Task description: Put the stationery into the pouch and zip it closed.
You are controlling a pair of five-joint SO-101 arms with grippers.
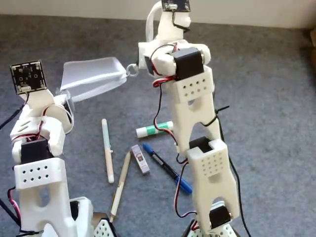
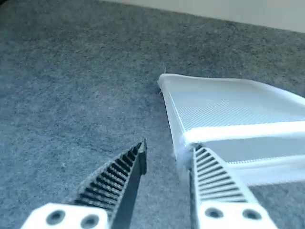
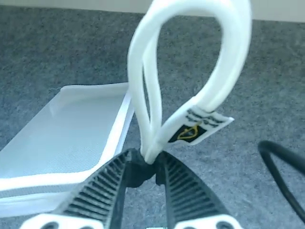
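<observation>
White pouch loop [image 3: 143, 95] within right gripper [image 3: 143, 164]

You are looking down through the high camera from above and behind the left arm [image 1: 39, 148] and right arm [image 1: 197, 113], facing the far wall [image 1: 237, 12] across the grey tabletop [image 1: 266, 98], far enough back to take in most of both. Your left wrist camera is riding well above the table, peering between its spread jaws at the pouch [image 2: 228, 109] close ahead. Your right wrist camera is sitting nearly against the white loop [image 3: 190, 57] pinched in its jaws. All three views are sharing the pouch.
</observation>
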